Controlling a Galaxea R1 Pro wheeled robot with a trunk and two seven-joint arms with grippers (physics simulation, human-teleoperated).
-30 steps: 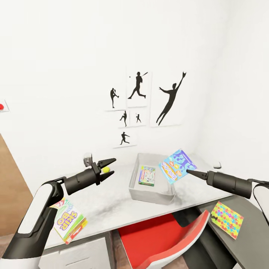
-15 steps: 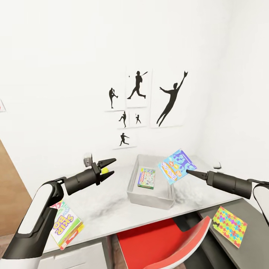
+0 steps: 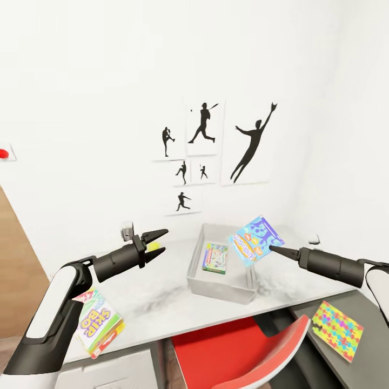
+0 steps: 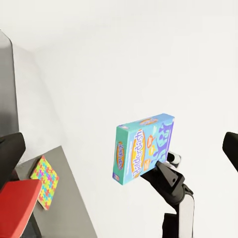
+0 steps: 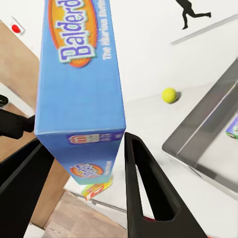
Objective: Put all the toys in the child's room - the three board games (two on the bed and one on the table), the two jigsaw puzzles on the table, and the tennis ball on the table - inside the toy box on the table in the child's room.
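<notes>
Jaws of the right gripper clamp the blue board game; left gripper jaws gape empty.

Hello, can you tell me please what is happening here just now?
A two-armed robot is tidying toys into the toy box on the table. Its right tool holds a blue board game near the box, where one small game already lies. The left tool is open near the tennis ball. A yellow-green game and a jigsaw puzzle wait outside.
</notes>
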